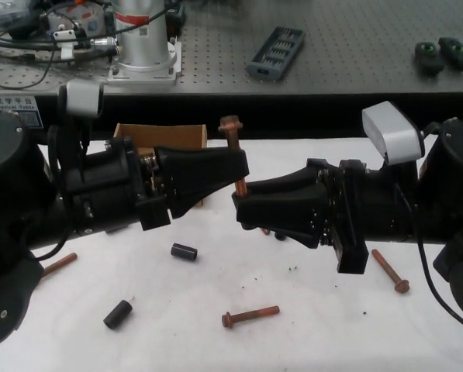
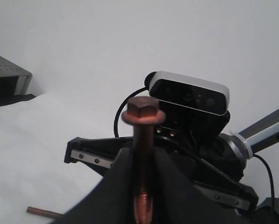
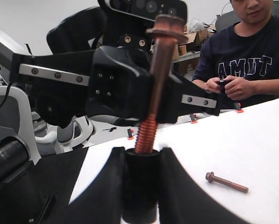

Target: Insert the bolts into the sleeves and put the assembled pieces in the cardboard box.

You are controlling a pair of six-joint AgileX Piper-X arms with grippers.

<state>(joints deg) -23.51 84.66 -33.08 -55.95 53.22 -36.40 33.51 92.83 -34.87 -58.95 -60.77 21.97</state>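
Note:
A copper bolt (image 1: 232, 141) stands upright over the middle of the white sheet, head up. My left gripper (image 1: 240, 164) is shut on its shank; in the left wrist view the bolt (image 2: 142, 135) rises between the closed left gripper (image 2: 141, 163). Just below, my right gripper (image 1: 240, 203) is shut on a black sleeve (image 3: 139, 186). The bolt's threaded end (image 3: 146, 135) sits in the sleeve's top opening. How deep the thread goes is hidden inside the right gripper (image 3: 139, 168). The cardboard box (image 1: 169, 138) stands behind the left arm.
Two loose black sleeves (image 1: 184, 252) (image 1: 117, 314) lie on the sheet in front of the left arm. Loose bolts lie at the front middle (image 1: 250, 315), under the right arm (image 1: 390, 270) and by the left arm's base (image 1: 58, 265). A dark bench with gear runs along the back.

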